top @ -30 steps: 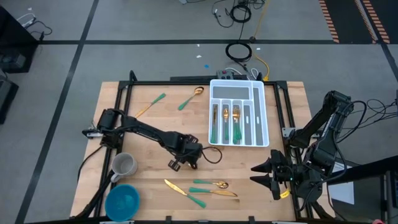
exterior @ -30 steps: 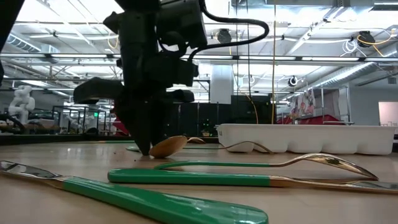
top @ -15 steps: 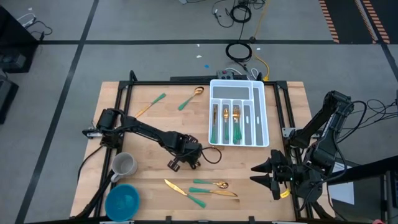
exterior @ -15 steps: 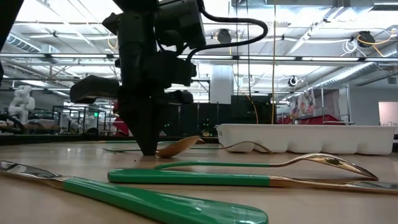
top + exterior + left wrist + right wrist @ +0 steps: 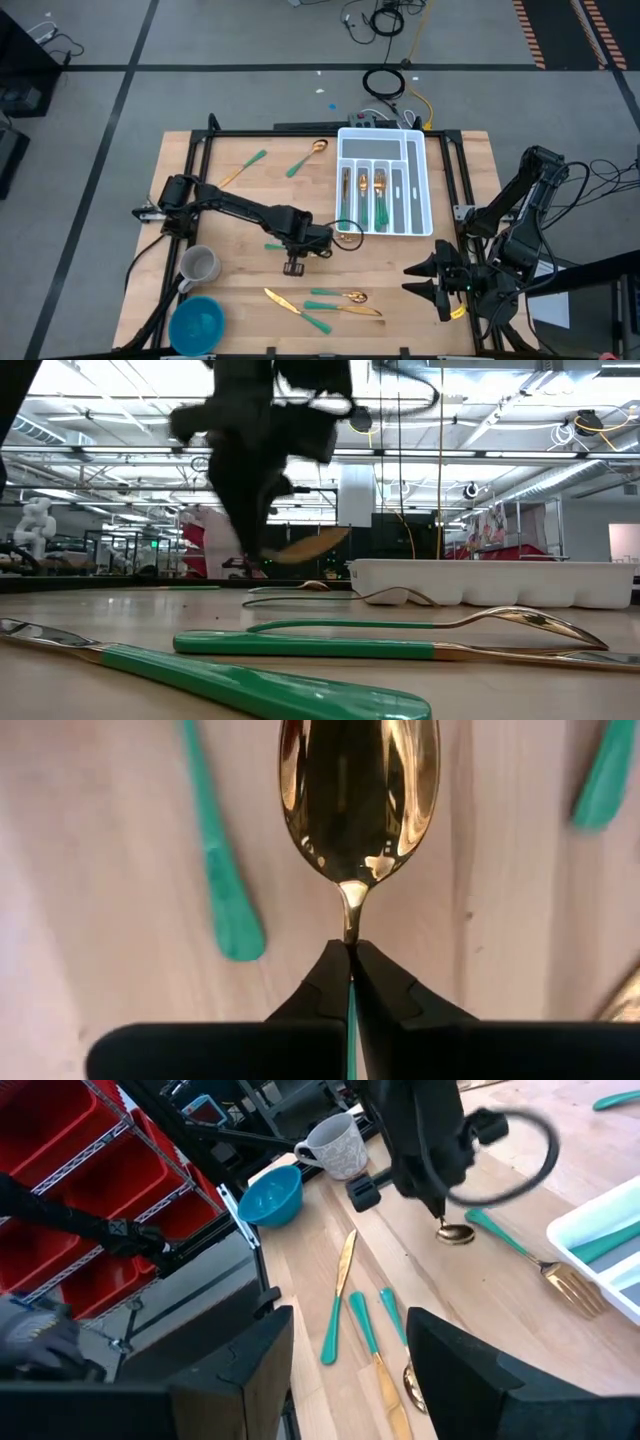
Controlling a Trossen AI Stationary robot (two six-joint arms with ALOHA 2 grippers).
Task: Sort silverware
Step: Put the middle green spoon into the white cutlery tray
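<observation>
Silverware: I saw my left gripper point(image 5: 350, 952) pinching a gold-bowled spoon point(image 5: 358, 795) by its neck; right gripper point(image 5: 428, 281) spread; the tray point(image 5: 420, 180) held forks point(image 5: 372, 196).

A dark gripper point(image 5: 262, 555) is holding a gold spoon point(image 5: 312, 544) clear above the wooden table point(image 5: 120, 622), left of the white tray point(image 5: 490, 581). Green-handled silverware point(image 5: 310, 646) is lying nearer on the tabletop.

A white tray point(image 5: 424, 190), grey mug point(image 5: 200, 265) and blue bowl point(image 5: 197, 324) sit on the table point(image 5: 230, 210).
</observation>
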